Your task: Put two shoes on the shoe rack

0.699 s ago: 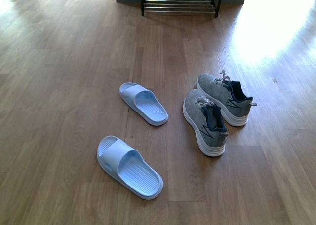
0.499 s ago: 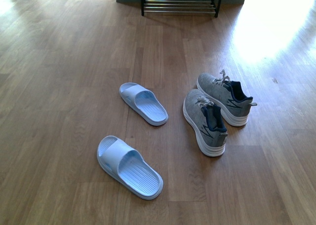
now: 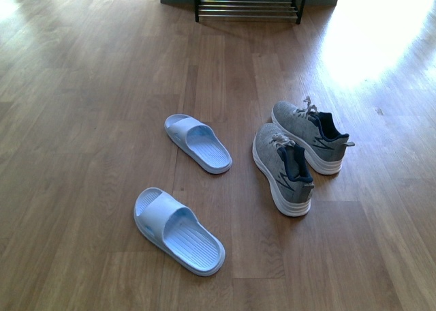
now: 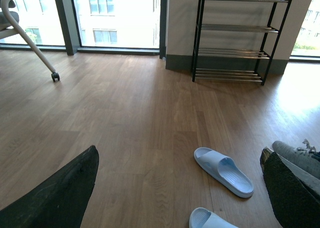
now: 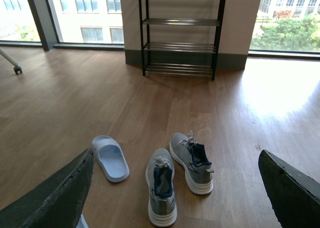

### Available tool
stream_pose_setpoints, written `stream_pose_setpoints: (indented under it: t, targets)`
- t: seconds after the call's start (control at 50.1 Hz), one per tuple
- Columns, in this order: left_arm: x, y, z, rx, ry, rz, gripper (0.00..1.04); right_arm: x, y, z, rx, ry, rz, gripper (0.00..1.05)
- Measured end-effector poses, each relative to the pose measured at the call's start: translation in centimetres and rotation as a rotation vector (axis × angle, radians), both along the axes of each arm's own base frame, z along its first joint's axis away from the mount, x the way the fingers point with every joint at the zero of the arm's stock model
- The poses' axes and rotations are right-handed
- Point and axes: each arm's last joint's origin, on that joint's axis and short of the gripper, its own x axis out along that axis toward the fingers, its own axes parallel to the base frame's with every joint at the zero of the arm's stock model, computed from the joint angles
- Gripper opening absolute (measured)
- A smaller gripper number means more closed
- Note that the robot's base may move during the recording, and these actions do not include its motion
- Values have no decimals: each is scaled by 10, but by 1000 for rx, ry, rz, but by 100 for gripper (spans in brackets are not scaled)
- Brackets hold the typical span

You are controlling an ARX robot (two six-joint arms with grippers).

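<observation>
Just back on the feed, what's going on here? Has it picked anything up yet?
Nothing is being handled yet. The nearer grey knit white-soled sneaker and the farther matching sneaker lie side by side on the wooden floor, to the right of two light blue rubber slides. The black-framed shoe rack with chrome rods stands well beyond them, with no sneaker on it. The left end effector and right end effector are both open and hold nothing.

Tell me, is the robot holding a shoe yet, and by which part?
No, nothing is held. The left gripper and right gripper are both open and empty; the two shoes lie on the floor.
</observation>
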Motion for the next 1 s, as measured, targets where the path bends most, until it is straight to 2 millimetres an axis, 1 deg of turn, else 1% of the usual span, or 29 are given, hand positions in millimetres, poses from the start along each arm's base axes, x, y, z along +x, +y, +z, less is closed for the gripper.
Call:
stream_pose_setpoints:
  t: [0.999]
  targets:
    - [0,0,0,0,0,0,95,0,0,0,0,0,0,95]
